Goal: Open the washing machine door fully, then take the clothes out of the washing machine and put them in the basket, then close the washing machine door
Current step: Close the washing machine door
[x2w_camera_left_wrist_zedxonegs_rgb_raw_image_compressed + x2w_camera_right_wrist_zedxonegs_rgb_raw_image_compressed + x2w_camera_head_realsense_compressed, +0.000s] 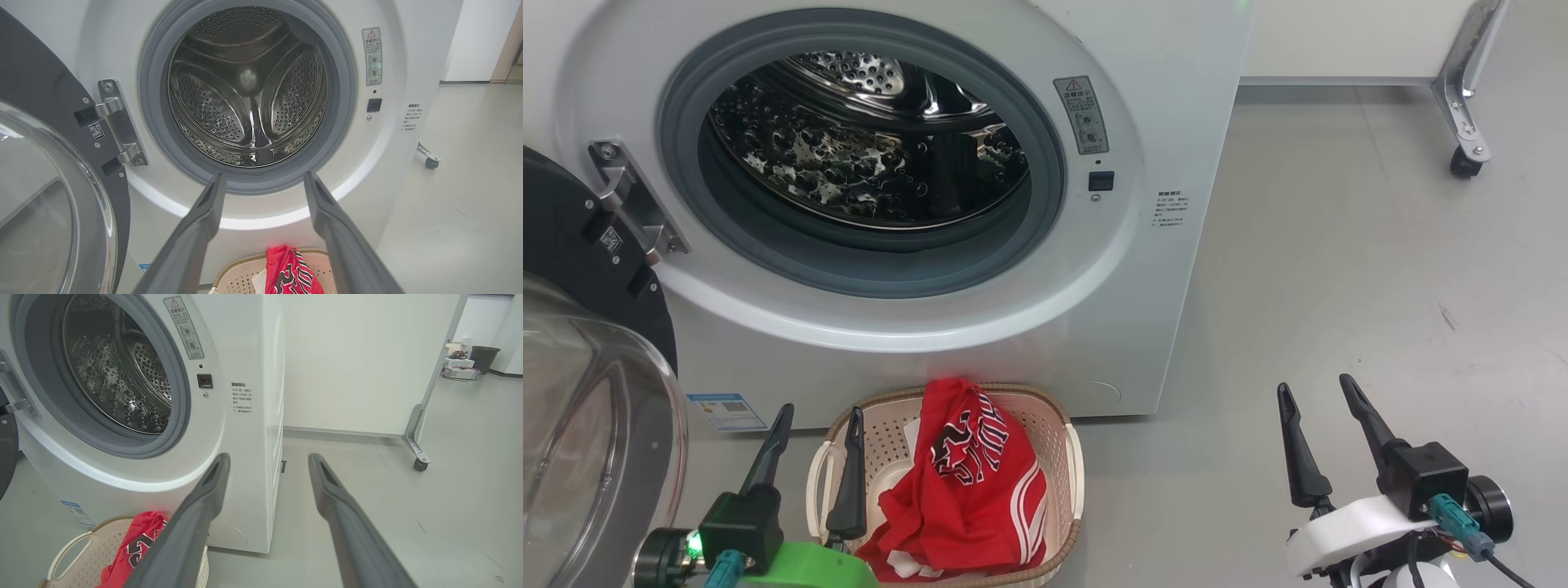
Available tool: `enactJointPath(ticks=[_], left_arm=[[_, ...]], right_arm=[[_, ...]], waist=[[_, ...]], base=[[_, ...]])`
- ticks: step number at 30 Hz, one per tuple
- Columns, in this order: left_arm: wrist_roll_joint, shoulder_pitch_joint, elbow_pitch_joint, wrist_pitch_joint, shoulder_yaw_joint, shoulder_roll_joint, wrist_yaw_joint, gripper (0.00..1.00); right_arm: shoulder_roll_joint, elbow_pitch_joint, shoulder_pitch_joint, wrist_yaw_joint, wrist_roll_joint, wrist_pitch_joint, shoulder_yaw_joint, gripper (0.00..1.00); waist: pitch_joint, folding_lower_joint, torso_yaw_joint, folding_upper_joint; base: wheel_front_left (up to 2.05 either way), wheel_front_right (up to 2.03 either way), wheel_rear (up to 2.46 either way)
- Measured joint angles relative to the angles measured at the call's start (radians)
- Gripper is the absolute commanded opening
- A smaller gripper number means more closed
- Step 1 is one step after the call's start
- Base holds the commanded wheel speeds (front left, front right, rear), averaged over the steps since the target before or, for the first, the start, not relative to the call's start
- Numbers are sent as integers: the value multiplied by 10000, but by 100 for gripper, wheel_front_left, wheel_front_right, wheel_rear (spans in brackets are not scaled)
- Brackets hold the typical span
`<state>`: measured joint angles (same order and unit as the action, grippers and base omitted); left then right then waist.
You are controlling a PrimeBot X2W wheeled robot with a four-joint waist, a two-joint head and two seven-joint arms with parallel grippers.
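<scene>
Your left gripper sits closest, low at the left, its two long dark fingers spread and grasping nothing. One finger stands in front of the basket, but I can't tell whether it touches the rim. Your right gripper is likewise released and empty, over bare grey floor well to the right of the washing machine.

The clothes are in the basket: soft red fabric with white stripes and black-and-white lettering, heaped with its top lying over the far edge. The basket is cream perforated plastic with a brown woven-look rim and white handles. It stands on the floor just in front of the machine, below the opening, probably so garments have a short drop.

Look into the perforated steel drum, ringed by its matte grey gasket; it appears empty in both wrist views.

The washing machine door stands wide open on its metal hinge, with the glossy black rim and bulging clear glass beside your left arm. By my reading, only closing it remains, and your left gripper is the nearer one.
</scene>
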<state>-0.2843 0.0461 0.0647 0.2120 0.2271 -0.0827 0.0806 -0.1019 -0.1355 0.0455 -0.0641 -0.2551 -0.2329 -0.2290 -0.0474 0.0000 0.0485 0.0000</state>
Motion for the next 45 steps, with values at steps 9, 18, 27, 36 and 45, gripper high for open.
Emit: enactJointPath(ticks=[9, 18, 27, 36, 45], left_arm=[[150, 173, -416, -100, 21, -81, 38, 100], [213, 224, -721, -178, 25, -123, 81, 100], [213, 366, -934, -282, 35, -125, 119, 100], [222, 417, -1085, -412, 94, -140, 123, 100], [301, 454, -1262, -435, 150, -198, 125, 100]], right_arm=[[-2, 113, 49, -2, -2, 50, 0, 100], [-6, 176, 65, -15, -2, 79, -4, 100], [-15, 270, 87, -90, -2, 119, -4, 100], [-21, 311, 89, -90, -2, 165, -6, 100], [-36, 324, 126, -90, -2, 176, -6, 100]], waist=[[-10, 0, 9, 0], [-4, 0, 0, 0], [-37, 0, 29, 0], [-20, 0, 43, 0], [-14, 0, 50, 0]], base=[[-1, 1, 0], [-28, 28, 0], [-65, 65, 0], [-101, 101, 0], [-94, 94, 0]])
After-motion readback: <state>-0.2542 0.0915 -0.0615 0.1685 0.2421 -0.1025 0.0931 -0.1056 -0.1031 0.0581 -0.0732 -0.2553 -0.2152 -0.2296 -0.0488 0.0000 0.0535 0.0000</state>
